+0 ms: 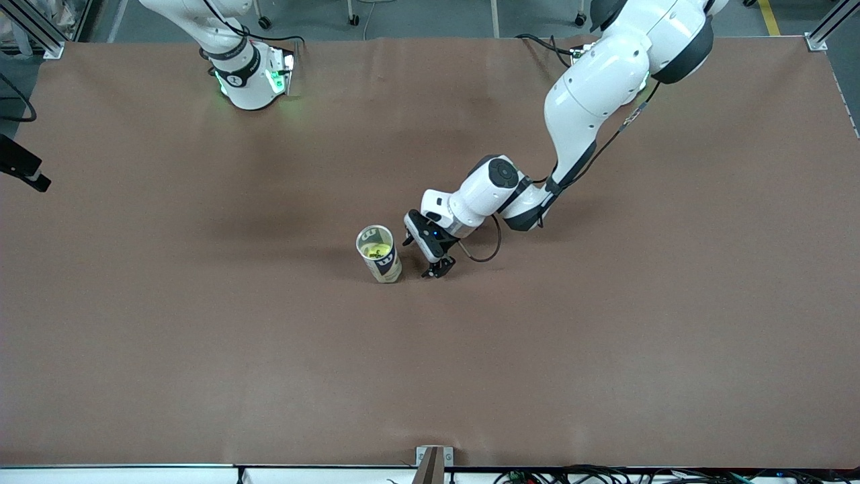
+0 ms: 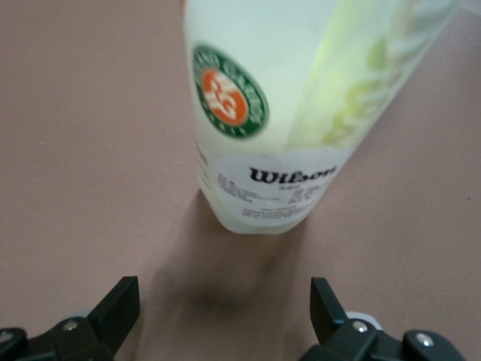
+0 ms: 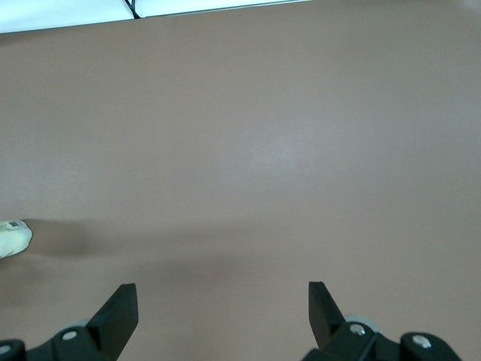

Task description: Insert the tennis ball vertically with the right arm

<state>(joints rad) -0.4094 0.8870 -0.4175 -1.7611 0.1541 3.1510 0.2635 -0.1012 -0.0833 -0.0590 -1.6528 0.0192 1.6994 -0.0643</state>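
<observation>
A clear Wilson can (image 1: 378, 254) stands upright on the brown table, its top open. A yellow tennis ball (image 1: 374, 249) sits inside it. My left gripper (image 1: 422, 255) is open and empty, low over the table right beside the can toward the left arm's end. In the left wrist view the can (image 2: 263, 113) stands just ahead of the open left gripper (image 2: 223, 307), apart from the fingers (image 2: 120, 304), and the ball's yellow (image 2: 353, 98) shows through its wall. My right gripper (image 3: 223, 304) is open and empty over bare table; its fingers show at the edge of the front view.
The brown table (image 1: 605, 336) stretches wide around the can. My right gripper (image 1: 23, 168) juts in at the right arm's end. The right arm's base (image 1: 245, 74) stands at the table's top edge. A sliver of the can (image 3: 13, 237) shows in the right wrist view.
</observation>
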